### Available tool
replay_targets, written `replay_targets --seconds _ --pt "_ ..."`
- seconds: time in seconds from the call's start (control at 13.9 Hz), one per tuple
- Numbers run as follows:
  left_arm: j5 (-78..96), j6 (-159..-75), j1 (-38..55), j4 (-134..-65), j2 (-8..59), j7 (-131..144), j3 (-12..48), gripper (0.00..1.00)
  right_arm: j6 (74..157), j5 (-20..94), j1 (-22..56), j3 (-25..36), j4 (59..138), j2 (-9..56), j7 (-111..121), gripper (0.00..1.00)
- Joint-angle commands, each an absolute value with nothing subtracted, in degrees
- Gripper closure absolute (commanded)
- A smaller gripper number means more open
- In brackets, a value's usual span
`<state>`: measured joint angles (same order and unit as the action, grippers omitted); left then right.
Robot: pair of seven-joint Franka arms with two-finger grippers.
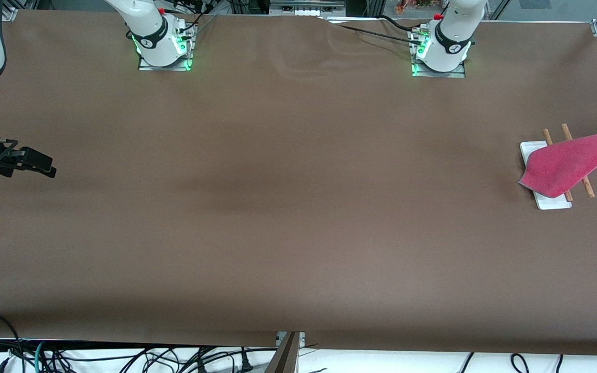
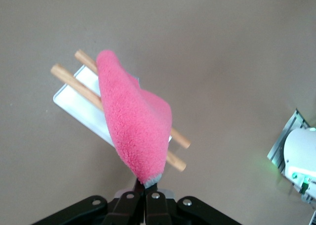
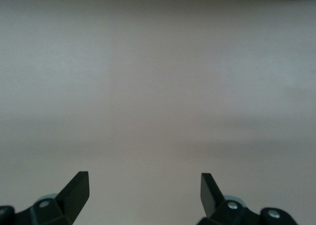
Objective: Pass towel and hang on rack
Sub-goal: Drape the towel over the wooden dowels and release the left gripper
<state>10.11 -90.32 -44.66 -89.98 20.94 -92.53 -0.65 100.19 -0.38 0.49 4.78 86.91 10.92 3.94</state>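
The pink-red towel (image 1: pixel 568 161) hangs stretched in the air over the rack (image 1: pixel 553 202) at the left arm's end of the table. It covers the middle of the two brown rods and part of the white base. In the left wrist view, my left gripper (image 2: pixel 146 183) is shut on a grey-edged corner of the towel (image 2: pixel 133 123), which slopes down across the rack's rods (image 2: pixel 74 81). I cannot tell whether the towel rests on them. In the front view the left gripper is out of view. My right gripper (image 1: pixel 48 169) is open and empty, waiting high over bare table at the right arm's end (image 3: pixel 144 186).
The rack stands close to the table's end edge. The left arm's base (image 1: pixel 441 49) and the right arm's base (image 1: pixel 161 44) stand along the table's edge farthest from the front camera. Cables (image 1: pixel 122 357) lie off the table's near edge.
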Motion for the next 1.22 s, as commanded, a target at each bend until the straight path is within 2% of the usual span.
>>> replay_targets --seconds 0.0,0.29,0.5,0.57,0.65,0.72,1.15 --pt "9.0 -90.1 -47.4 -85.0 25.7 -97.6 0.1 1.00 100.4 -1.4 -1.7 3.5 89.7 6.2 4.7 0.00" --pt "9.0 -93.3 -50.4 -83.8 28.8 -102.6 0.1 1.00 99.3 -1.8 -2.9 3.7 91.1 5.9 4.8 0.00" --pt "9.1 -94.7 -51.9 -83.6 30.6 -103.8 0.2 1.00 98.6 -4.7 -2.9 0.4 90.1 5.6 5.6 0.00" --pt "9.1 -95.1 -51.9 -83.2 30.8 -103.8 0.1 0.82 98.6 -4.4 -2.9 0.4 89.9 5.3 5.6 0.00" --pt "9.1 -95.8 -51.9 -82.5 31.1 -104.0 0.2 0.19 98.6 -4.1 -2.9 0.4 89.9 5.4 5.3 0.00" --pt "9.2 -95.8 -52.3 -81.7 32.3 -104.2 0.2 0.00 98.8 -4.0 -2.8 0.6 89.7 6.1 5.5 0.00" --pt "9.9 -95.9 -53.3 -78.6 33.6 -104.5 0.2 0.00 98.7 -4.0 -1.8 0.3 87.4 7.0 5.5 0.00"
